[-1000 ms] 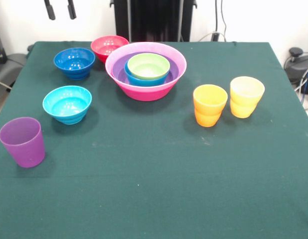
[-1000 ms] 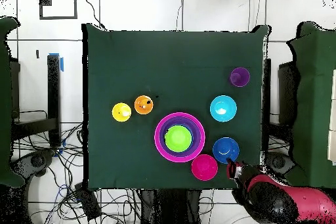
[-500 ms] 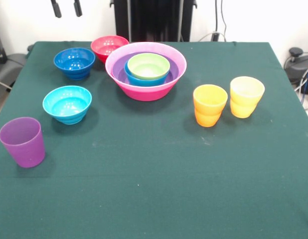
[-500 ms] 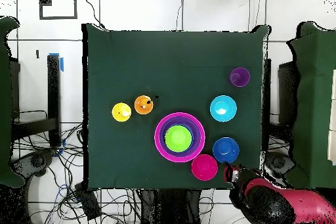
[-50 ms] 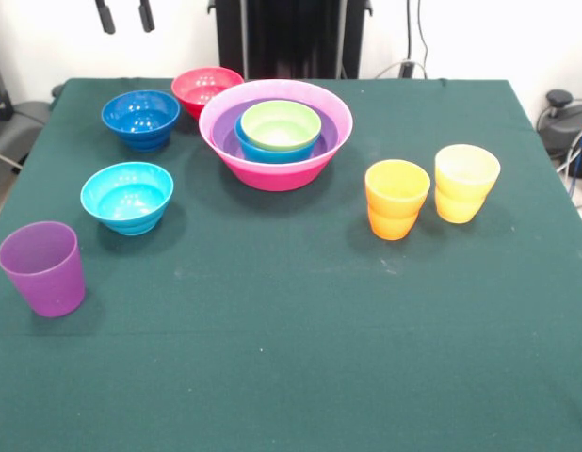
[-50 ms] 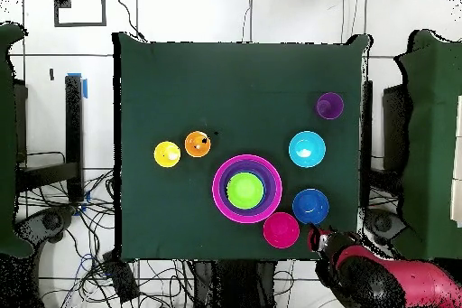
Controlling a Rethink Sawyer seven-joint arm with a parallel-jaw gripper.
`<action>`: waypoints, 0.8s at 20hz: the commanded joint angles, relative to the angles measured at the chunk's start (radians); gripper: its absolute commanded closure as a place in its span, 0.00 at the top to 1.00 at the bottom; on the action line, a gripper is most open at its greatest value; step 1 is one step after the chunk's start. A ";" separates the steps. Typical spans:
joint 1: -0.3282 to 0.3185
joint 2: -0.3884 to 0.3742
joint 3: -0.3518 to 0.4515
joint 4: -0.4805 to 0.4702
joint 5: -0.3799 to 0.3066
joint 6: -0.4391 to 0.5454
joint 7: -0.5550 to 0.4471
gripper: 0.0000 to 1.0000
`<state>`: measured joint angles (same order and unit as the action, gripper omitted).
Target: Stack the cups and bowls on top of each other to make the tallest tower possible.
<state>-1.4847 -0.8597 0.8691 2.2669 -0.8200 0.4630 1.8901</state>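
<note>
Purple cup (image 5: 42,267) stands away from the end effector (image 5: 125,16), loose on the desk (image 5: 300,320). Orange cup (image 5: 396,199) and yellow cup (image 5: 465,183) sit well aside. Cyan bowl (image 5: 127,196) and blue bowl (image 5: 140,119) lie below it, likely next picks. Tower (image 5: 276,133) beside, four nested. Fingers apart, empty.

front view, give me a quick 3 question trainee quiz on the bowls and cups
1. True or false: the lime green bowl sits inside the big hot-pink bowl.
2. Which cup stands nearest the cyan bowl? A orange B yellow C purple
3. Fill in: the gripper hangs above the table's far edge, holding ____.

Key: 1 true. 2 C, the purple cup. 3 nothing; it is open.
</note>
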 commanded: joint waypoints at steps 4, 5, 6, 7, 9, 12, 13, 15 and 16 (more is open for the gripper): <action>0.037 0.126 -0.042 -0.049 -0.172 0.069 -0.209 1.00; 0.039 0.134 -0.051 -0.057 -0.184 0.071 -0.203 1.00; 0.042 0.145 -0.061 -0.066 -0.197 0.076 -0.201 1.00; 0.046 0.156 -0.073 -0.075 -0.211 0.081 -0.196 1.00; 0.054 0.187 -0.091 -0.094 -0.240 0.083 -0.193 1.00; 0.060 0.214 -0.109 -0.113 -0.266 0.082 -0.185 1.00; 0.061 0.220 -0.117 -0.118 -0.270 0.084 -0.180 1.00; 0.063 0.237 -0.129 -0.130 -0.278 0.083 -0.176 1.00; 0.064 0.244 -0.132 -0.136 -0.282 0.081 -0.178 1.00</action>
<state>-1.4807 -0.7213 0.8043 2.2306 -0.9908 0.4628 1.8901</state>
